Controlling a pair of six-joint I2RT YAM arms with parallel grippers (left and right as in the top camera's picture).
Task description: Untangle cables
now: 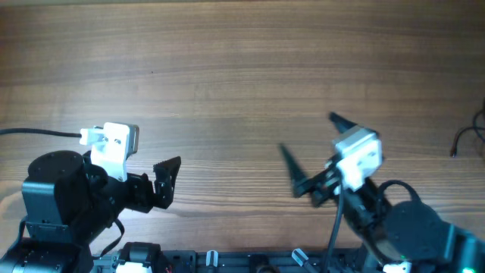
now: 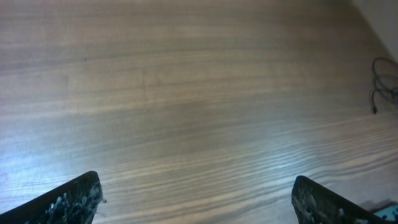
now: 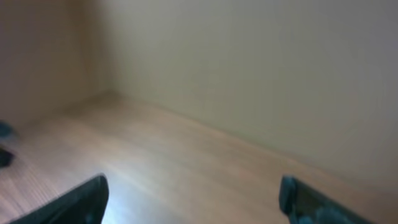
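Observation:
A thin dark cable [image 1: 464, 137] lies at the table's far right edge, mostly cut off in the overhead view. In the left wrist view it is a small dark tangle [image 2: 380, 84] at the far right. My left gripper [image 1: 165, 184] is open and empty, high at the front left, far from the cable; its fingertips frame bare wood in its wrist view [image 2: 196, 198]. My right gripper [image 1: 311, 142] is open wide and empty at the front right, left of the cable. Its wrist view [image 3: 193, 198] is blurred and shows only table and wall.
The wooden table [image 1: 242, 68] fills the view. A black lead [image 1: 38, 133] runs from the left edge to the left wrist camera. The arm bases stand along the front edge. A pale wall [image 3: 261, 68] rises beyond the table in the right wrist view.

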